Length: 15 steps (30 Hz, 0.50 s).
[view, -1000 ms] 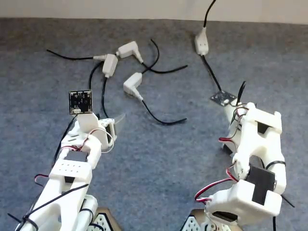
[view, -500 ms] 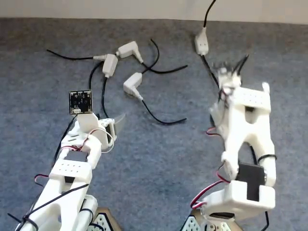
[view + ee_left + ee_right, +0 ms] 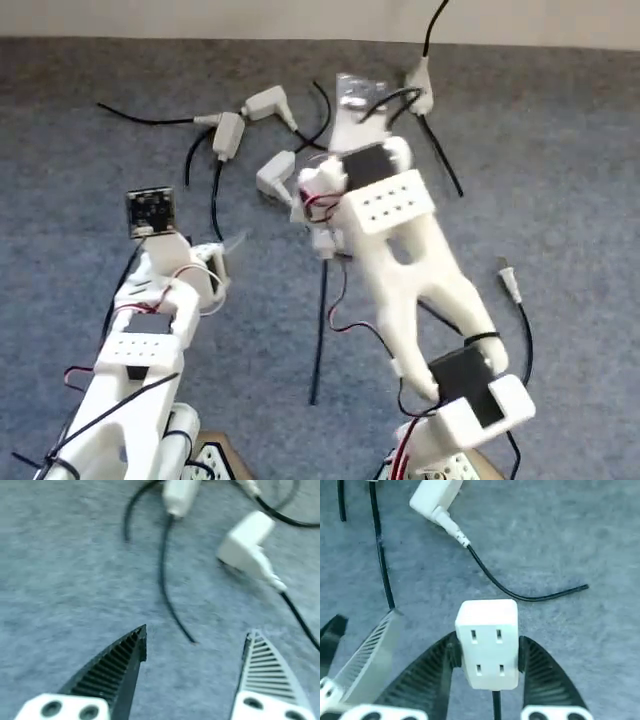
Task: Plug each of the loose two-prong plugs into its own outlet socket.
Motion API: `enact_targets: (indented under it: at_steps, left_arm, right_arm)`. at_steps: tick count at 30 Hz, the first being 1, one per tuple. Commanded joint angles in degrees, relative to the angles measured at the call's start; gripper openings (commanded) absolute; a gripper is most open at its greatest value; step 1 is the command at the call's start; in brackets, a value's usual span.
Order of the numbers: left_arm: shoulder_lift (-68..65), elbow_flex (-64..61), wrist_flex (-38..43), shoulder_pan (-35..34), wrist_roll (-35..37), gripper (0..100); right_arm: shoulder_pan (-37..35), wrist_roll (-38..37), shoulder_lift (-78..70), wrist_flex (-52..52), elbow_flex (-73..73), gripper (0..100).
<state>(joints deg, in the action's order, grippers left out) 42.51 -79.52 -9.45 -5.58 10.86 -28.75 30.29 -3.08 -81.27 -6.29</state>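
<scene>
Grey carpet-like cloth covers the table (image 3: 560,150), and as far as I can see one plug on it is mated already. The outlet block (image 3: 486,652) shows two pairs of slots on its face and all are empty, but I judge the task to be already under way, with other plugs left to seat. My right tool (image 3: 485,640) is clamped on that block, its dark jaw pieces hugging both sides. The block's black cord (image 3: 495,705) runs back under the wrist. From above, that arm stretches across the middle of the table toward the far side. Ahead of the block lies an angled white plug (image 3: 435,497), clearly apart from it, flat on the cloth with its lead curling away to a free end. The block's slots face my camera, not the plug, so I reckon the two need lining up before any push. My left tool (image 3: 197,630) hovers over bare cloth with its jaws spread wide and nothing between them. A bent white plug (image 3: 247,545) rests beyond its tips, near but not touching. The high view also shows white plugs (image 3: 228,133) lying loose close together at the far left of centre. A small pronged plug (image 3: 510,280) lies alone beside my right forearm.
</scene>
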Motion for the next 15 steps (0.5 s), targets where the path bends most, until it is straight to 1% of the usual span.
enact_targets:
  at_steps: [1,3,7,10,12,15]
  left_arm:
    - [1.36,1.89,1.41,-3.91,0.70,30]
    - [1.36,1.98,1.49,-5.32,2.73,30]
    - [1.36,2.15,1.58,-11.47,10.29,30]
    - [1.36,2.15,1.58,-14.55,15.65,30]
    - [1.36,2.15,1.58,-14.73,16.70,30]
    - [1.36,2.15,1.58,-14.73,16.79,30]
  right_arm:
    - [-0.66,12.31,-3.82,6.55,1.36,10.4]
    - [-1.10,18.90,-8.40,9.63,1.27,10.4]
    - [-2.51,26.55,-17.10,16.22,-1.45,10.1]
    - [-3.91,32.88,-22.81,18.59,-4.35,10.1]
    - [-5.32,35.96,-26.51,18.77,-6.55,10.4]
    - [-7.25,37.54,-31.96,18.59,-10.15,10.6]
